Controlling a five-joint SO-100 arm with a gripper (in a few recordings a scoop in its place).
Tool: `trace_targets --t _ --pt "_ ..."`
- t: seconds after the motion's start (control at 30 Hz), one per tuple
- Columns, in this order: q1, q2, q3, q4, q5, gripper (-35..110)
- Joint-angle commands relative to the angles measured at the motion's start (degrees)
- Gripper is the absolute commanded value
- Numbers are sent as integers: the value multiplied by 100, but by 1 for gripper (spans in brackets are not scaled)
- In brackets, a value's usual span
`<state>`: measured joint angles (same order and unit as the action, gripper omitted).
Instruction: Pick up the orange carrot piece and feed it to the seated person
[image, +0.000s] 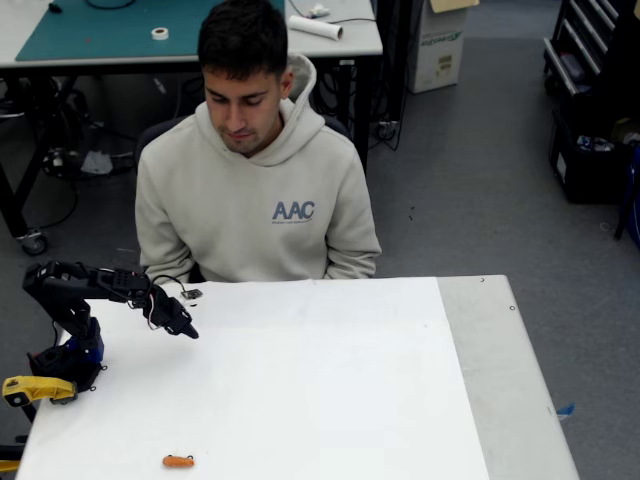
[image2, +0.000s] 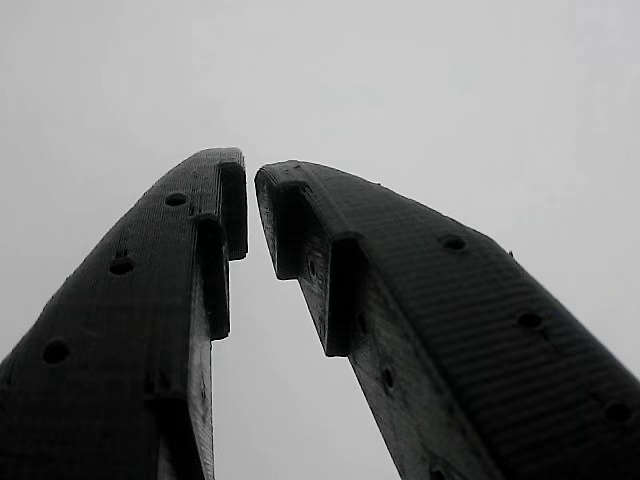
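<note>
Fixed view first: the table (image: 300, 380), covered by a white sheet with a grey strip bare along its right side, lies under the gripper (image: 186, 328). Behind its far edge sits the person (image: 257, 195), up and to the right of the gripper, head bent down toward the sheet. At the sheet's left edge stands the black arm (image: 75, 295) on a blue base, its links folded over so the gripper points down and a little right above the sheet, near the far-left corner. A yellow part (image: 35, 388) lies by the base, down-left of the gripper. The carrot (image: 178, 461) lies flat on the sheet at the near edge, well below the gripper and apart from it.

Wrist view shows both black fingers (image2: 150, 300) against plain white, tips close with only a narrow slit between them and nothing held.
</note>
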<state>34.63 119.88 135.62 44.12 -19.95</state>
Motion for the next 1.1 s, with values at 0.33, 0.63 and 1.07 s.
trace_targets --t 0.33,0.63,1.07 --pt "914 237 -2593 1793 -149 -3" --pt "1670 -510 -3516 2417 -167 -3" --pt "2918 -1644 -4474 2522 -176 -3"
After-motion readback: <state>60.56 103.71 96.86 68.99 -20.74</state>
